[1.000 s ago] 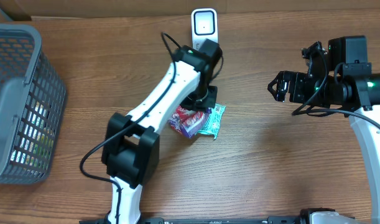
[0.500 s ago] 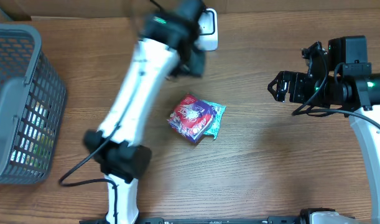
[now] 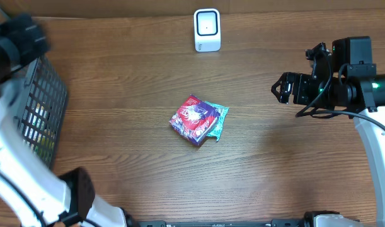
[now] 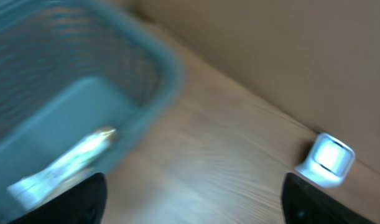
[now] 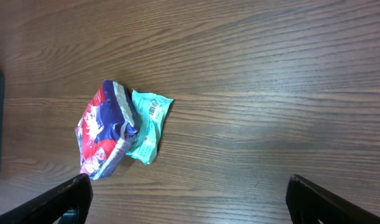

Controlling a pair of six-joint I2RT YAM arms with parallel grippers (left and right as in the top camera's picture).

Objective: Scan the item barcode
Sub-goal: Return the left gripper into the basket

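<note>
Now both pincers stand apart, holding nothing. The left pincer hangs near the basket rim, with the scanner ahead to its right; that view is blurred. On the worktop, a red pack touches a teal packet, barcode up, ahead of the right pincer, well apart.

The packets lie mid-table with bare wood on every side, open to a reach from any direction. The scanner stands well apart at the far edge. The basket and left arm crowd the left side; the right gripper hangs off to the right.
</note>
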